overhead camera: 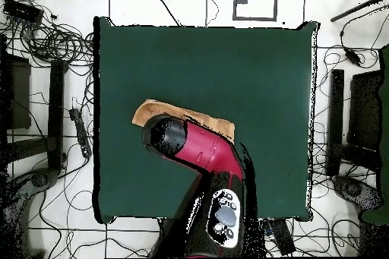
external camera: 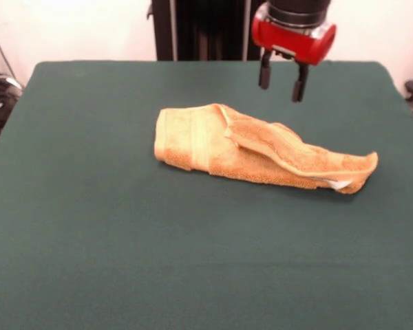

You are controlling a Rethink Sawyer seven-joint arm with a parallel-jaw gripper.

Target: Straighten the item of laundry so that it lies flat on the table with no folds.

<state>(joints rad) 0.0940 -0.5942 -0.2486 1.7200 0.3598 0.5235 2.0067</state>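
The pincer [external camera: 282, 84] hangs in the air above the far part of the table [external camera: 124, 261], with its two dark fingers [external camera: 265, 73] pointing down and spread apart, a clear gap of bare background showing between them. Nothing sits in that gap: the pincer holds nothing and touches nothing. Its tips end clearly above the towel [external camera: 255, 148] in the front view, apart from the cloth. Above the fingers sits the red wrist collar [external camera: 294, 38] of the arm, which drops in from the top edge.

The towel lies on the green cloth a little beyond the table's middle in the front view, rumpled into a long, narrow shape that runs from a wider, blunt end on the picture's left to a tapering end on the right. The upper layer is folded over along its length, so a raised ridge of terry crosses the bundle diagonally. A paler woven band shows near the blunt end, and a small white scrap peeks out under the tapered end.

In the overhead view the red and black arm [overhead camera: 199, 150] reaches out from the base at the bottom and covers most of the towel [overhead camera: 156, 109]; only an orange-tan strip shows past its end, and the pincer itself is hidden beneath the arm.
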